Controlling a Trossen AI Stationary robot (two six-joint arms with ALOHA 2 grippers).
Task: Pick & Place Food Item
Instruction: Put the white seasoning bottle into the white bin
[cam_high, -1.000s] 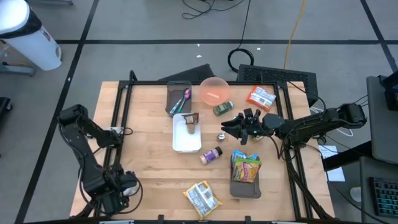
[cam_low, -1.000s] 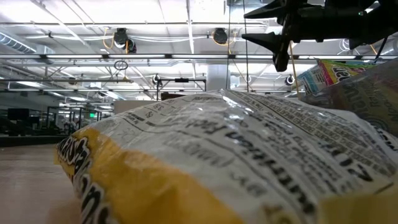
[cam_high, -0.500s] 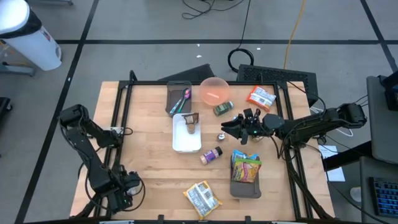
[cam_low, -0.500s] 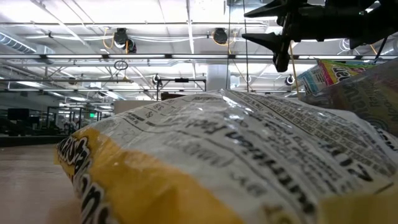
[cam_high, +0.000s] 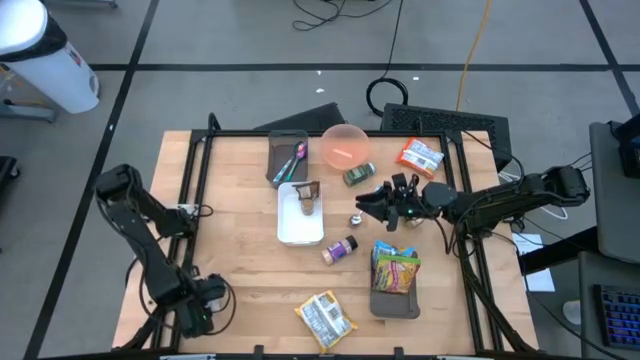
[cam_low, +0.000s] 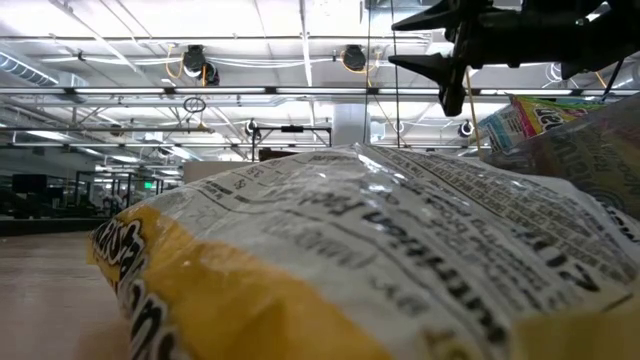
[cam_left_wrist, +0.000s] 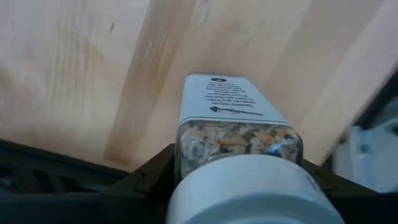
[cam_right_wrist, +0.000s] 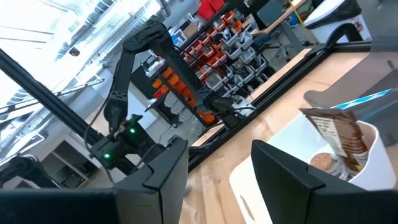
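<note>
At the near-left corner of the wooden table (cam_high: 240, 200), the left gripper (cam_high: 203, 300) hangs low with a spice jar (cam_left_wrist: 239, 146) clamped between its dark fingers (cam_left_wrist: 149, 171); the left wrist view shows the jar crosswise in the jaws, white cap toward the camera, clear body filled with coarse pale flakes, label facing up. The jar is judged light, rigid and smooth-sided, so it may slip or twist if held near the cap; a hold across the flat body below the cap, as here, looks soundest. The right gripper (cam_high: 372, 208) hovers above mid-table with its fingers spread and nothing between them, near a small item (cam_high: 356, 219) and a second spice bottle (cam_high: 340, 248). Only the high view gives the layout: white tray (cam_high: 299, 229), pink bowl (cam_high: 346, 146), snack bag (cam_high: 325, 318), dark bin (cam_high: 396, 300). The low view is almost filled by the snack bag, with the right gripper above. Only the left wrist view reveals the held jar; the right wrist view adds the tray's brown packet (cam_right_wrist: 341, 135).
</note>
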